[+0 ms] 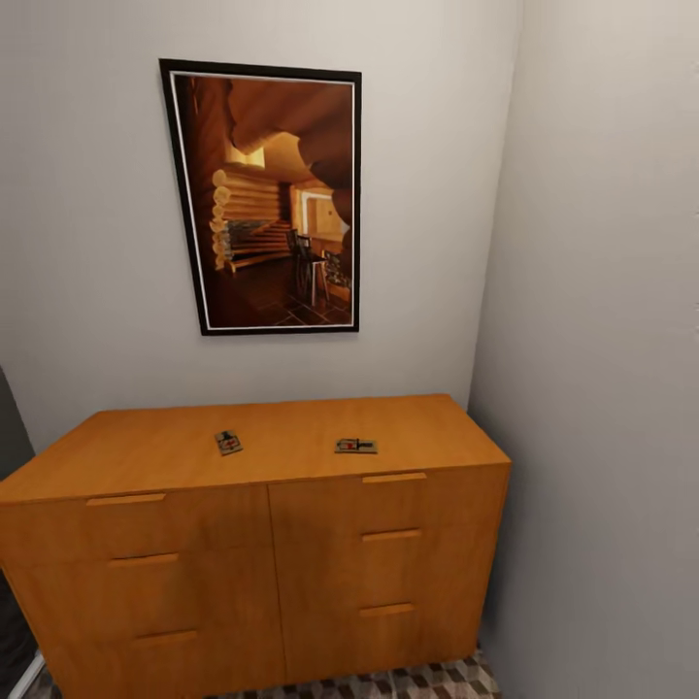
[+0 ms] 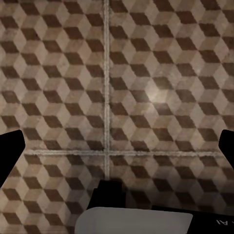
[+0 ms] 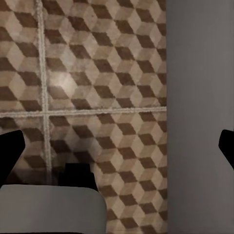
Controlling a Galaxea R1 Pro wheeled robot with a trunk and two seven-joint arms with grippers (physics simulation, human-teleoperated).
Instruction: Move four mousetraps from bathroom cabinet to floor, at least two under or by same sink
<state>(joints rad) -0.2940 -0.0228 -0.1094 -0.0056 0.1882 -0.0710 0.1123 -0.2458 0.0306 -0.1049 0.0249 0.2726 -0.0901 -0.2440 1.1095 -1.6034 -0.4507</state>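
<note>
Two mousetraps in front of me, both lying flat on the cabinet (image 1: pixel 262 442) top: the left trap (image 1: pixel 228 443) sits a little left of the middle, turned at a slight angle, and the right trap (image 1: pixel 356 446) lies just right of the middle, near the front edge above the top right drawer. They are well apart from each other, each showing dark wire and a red mark. The cabinet is orange-brown, with slab pulls down two columns of drawer fronts, all closed as far as I can see. Its right end is close against the grey side wall (image 1: pixel 602 388), tucked into the corner. Above it on the back wall hangs a black-framed picture (image 1: pixel 267 199) of a log-cabin room. A strip of cube-patterned floor (image 1: pixel 437 680) peeks out at the cabinet's foot. Down my left wrist camera I see that same floor (image 2: pixel 146 73), pale grout lines crossing, and my left fingers (image 2: pixel 10 153) show as dark tips at either edge of the frame, spread wide with nothing between them. My right wrist camera looks at floor tiles (image 3: pixel 107 73) meeting a plain grey wall (image 3: pixel 200 97); the right fingers (image 3: pixel 10 156) are also set wide at both edges, holding nothing. Both hands hang over bare tile, away from the traps.
</note>
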